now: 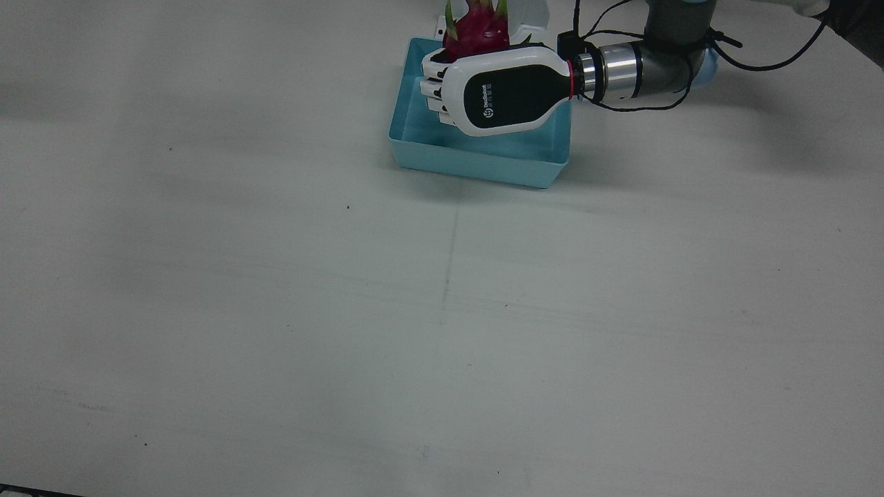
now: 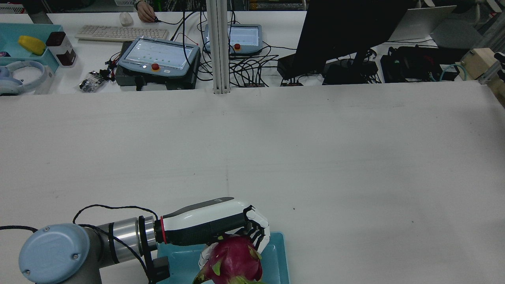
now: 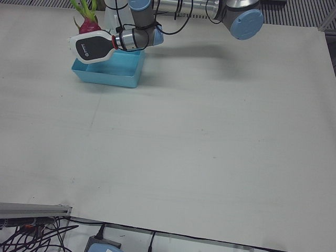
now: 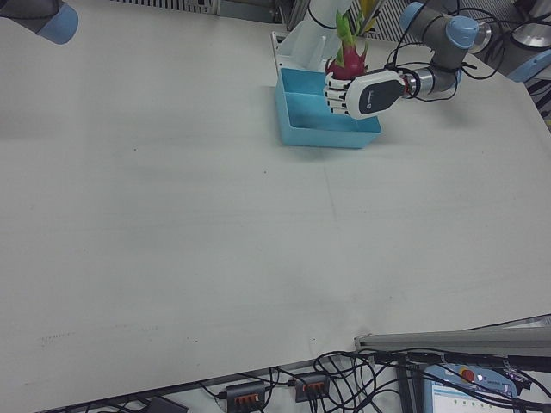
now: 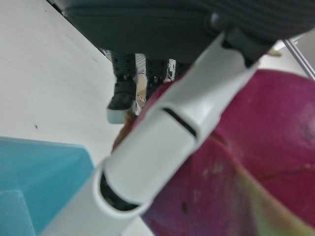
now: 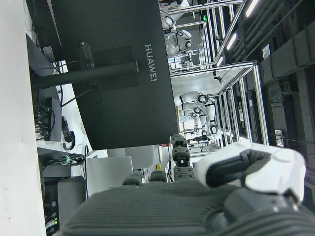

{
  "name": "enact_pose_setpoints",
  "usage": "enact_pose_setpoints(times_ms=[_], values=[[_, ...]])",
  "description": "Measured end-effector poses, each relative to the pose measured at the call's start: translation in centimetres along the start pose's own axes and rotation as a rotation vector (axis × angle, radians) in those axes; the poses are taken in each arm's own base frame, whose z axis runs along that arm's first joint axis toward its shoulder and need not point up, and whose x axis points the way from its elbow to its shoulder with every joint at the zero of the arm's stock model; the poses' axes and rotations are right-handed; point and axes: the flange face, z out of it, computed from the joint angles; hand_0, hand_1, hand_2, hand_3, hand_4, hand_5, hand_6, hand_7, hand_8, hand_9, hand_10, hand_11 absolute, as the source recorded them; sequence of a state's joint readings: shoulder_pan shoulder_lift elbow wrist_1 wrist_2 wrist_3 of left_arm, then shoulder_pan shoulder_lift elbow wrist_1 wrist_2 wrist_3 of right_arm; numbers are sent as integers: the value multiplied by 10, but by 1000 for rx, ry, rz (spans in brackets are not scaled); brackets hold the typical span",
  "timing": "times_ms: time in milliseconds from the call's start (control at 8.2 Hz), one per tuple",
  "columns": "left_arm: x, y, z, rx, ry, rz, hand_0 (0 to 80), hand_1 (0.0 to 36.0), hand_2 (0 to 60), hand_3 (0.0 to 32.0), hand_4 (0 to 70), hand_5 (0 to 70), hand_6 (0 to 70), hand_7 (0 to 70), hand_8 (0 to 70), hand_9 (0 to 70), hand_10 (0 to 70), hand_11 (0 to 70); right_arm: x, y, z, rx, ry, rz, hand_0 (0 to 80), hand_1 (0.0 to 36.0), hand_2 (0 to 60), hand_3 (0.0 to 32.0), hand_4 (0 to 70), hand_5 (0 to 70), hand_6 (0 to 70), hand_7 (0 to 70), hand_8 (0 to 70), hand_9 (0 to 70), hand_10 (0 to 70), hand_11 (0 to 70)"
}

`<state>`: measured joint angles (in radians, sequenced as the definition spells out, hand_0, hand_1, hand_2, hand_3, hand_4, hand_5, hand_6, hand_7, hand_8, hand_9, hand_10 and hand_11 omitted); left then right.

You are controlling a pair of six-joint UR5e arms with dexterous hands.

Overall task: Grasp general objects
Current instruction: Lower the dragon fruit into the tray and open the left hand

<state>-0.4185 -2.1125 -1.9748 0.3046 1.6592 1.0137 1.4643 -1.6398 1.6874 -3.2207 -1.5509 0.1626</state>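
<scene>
Holding the dragon fruit (image 2: 236, 260), your left hand (image 1: 498, 90) has its fingers (image 5: 162, 147) wrapped around the magenta skin, above the far end of the blue tray (image 1: 476, 160). Your right hand (image 6: 246, 191) holds nothing, fingers loosely extended.

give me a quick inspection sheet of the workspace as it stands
surface: white table, bare apart from the tray, faint marks and specks
job's things: dragon fruit held above the light blue tray
clutter: nothing seen on the work table
hands: left hand shut on the dragon fruit over the tray; right hand away from the table, holds nothing, fingers apart
cables: black cable looped around the left wrist
surroundings: monitor, teach pendants, keyboard on the bench beyond
</scene>
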Motion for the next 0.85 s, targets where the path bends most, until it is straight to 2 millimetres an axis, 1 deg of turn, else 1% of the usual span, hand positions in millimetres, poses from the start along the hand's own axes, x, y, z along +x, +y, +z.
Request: enact_pose_setpoints(times_ms=[122, 244, 366, 488, 610, 732, 854], values=[[-5, 0, -1, -19, 21, -5, 718, 360, 600, 0, 334, 680, 347, 493, 232, 280, 163, 275, 0, 0, 0, 0, 0, 0, 0, 0, 0, 0, 0, 0, 0, 0, 0, 0, 0, 0], [-14, -4, -10, -27, 28, -7, 568, 360, 600, 0, 227, 240, 266, 496, 146, 191, 82, 148, 0, 0, 0, 0, -1, 0, 0, 0, 0, 0, 0, 0, 0, 0, 0, 0, 0, 0], [-25, -10, -24, -28, 28, -9, 530, 335, 600, 0, 150, 255, 197, 461, 111, 156, 114, 191, 0, 0, 0, 1, 0, 0, 0, 0, 0, 0, 0, 0, 0, 0, 0, 0, 0, 0], [-35, -16, -39, -28, 28, -15, 532, 334, 600, 0, 110, 316, 174, 428, 109, 154, 131, 217, 0, 0, 0, 0, 0, 0, 0, 0, 0, 0, 0, 0, 0, 0, 0, 0, 0, 0], [-44, -21, -56, -30, 31, -29, 532, 328, 600, 0, 63, 286, 114, 300, 69, 90, 126, 212, 0, 0, 0, 0, 0, 0, 0, 0, 0, 0, 0, 0, 0, 0, 0, 0, 0, 0], [-51, -24, -67, -36, 35, -43, 546, 328, 581, 0, 54, 279, 76, 197, 54, 58, 84, 151, 0, 0, 0, 0, 0, 0, 0, 0, 0, 0, 0, 0, 0, 0, 0, 0, 0, 0], [-54, -25, -73, -40, 39, -51, 554, 322, 594, 0, 131, 330, 167, 369, 129, 164, 118, 198, 0, 0, 0, 0, 0, 0, 0, 0, 0, 0, 0, 0, 0, 0, 0, 0, 0, 0]])
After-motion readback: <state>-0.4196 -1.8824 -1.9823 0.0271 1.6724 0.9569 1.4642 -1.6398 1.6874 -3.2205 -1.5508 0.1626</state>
